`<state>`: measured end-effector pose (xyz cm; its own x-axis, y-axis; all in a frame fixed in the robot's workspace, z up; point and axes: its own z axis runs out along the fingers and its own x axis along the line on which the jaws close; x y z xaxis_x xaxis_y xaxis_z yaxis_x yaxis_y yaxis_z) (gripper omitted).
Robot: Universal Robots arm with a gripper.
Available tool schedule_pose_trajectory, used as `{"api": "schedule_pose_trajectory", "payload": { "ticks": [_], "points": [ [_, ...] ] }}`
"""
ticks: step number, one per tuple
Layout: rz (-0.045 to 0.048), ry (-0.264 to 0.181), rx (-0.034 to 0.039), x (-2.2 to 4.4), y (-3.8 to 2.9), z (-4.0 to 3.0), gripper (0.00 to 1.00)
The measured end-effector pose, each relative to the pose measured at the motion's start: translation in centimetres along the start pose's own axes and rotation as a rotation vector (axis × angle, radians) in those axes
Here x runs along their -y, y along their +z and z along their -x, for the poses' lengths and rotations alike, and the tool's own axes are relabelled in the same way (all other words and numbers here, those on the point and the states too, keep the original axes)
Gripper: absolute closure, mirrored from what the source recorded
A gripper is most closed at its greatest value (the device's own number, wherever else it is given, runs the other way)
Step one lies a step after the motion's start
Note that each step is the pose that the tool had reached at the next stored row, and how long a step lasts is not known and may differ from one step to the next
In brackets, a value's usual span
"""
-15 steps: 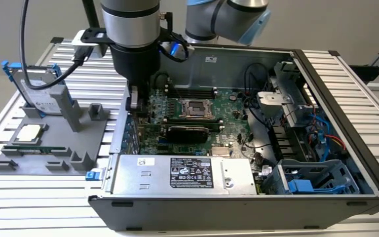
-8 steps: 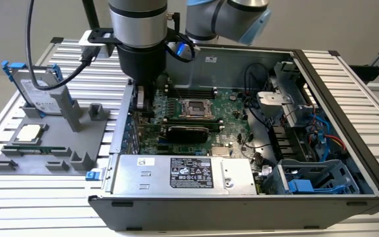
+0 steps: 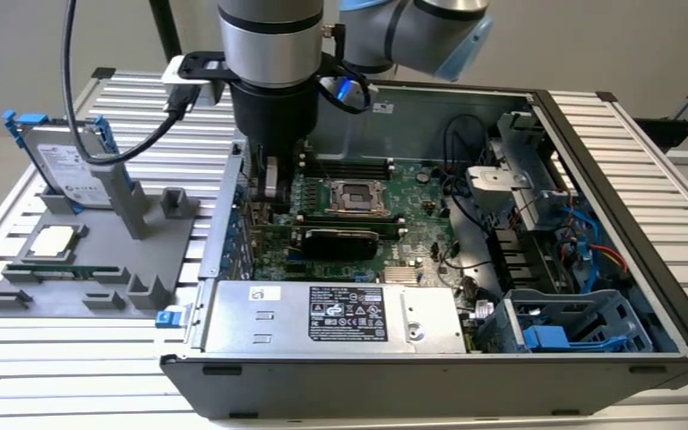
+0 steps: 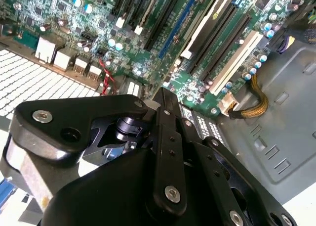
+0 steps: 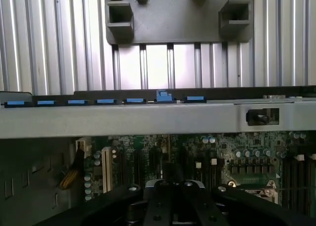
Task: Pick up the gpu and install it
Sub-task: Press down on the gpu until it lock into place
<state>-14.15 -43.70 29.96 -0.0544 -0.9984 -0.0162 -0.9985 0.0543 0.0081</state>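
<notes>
In the exterior view the gpu (image 3: 341, 240), a card with a black cooler, stands among the expansion slots of the motherboard (image 3: 410, 193), between the processor socket and the power supply. My gripper (image 3: 265, 204) reaches down inside the computer case (image 3: 583, 161), close to its wall on the exterior view's left and a little apart from the card. In both wrist views the gripper (image 4: 162, 93) (image 5: 170, 172) hangs over the slots with its fingers drawn together and nothing between them.
A grey fixture tray (image 3: 33, 300) on the exterior view's left holds an upright hard drive (image 3: 64, 166), a processor (image 3: 55, 242) and a memory stick (image 3: 64, 269). The power supply (image 3: 332, 315) and a blue drive cage (image 3: 571, 327) fill the case's front. Cables (image 3: 458, 143) run along the right.
</notes>
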Motion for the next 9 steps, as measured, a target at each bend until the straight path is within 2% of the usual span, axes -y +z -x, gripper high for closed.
{"api": "schedule_pose_trajectory", "payload": {
  "ticks": [9],
  "points": [
    [0.0001,0.000,0.0000,1.88,-0.02,0.10,1.00]
  ]
}}
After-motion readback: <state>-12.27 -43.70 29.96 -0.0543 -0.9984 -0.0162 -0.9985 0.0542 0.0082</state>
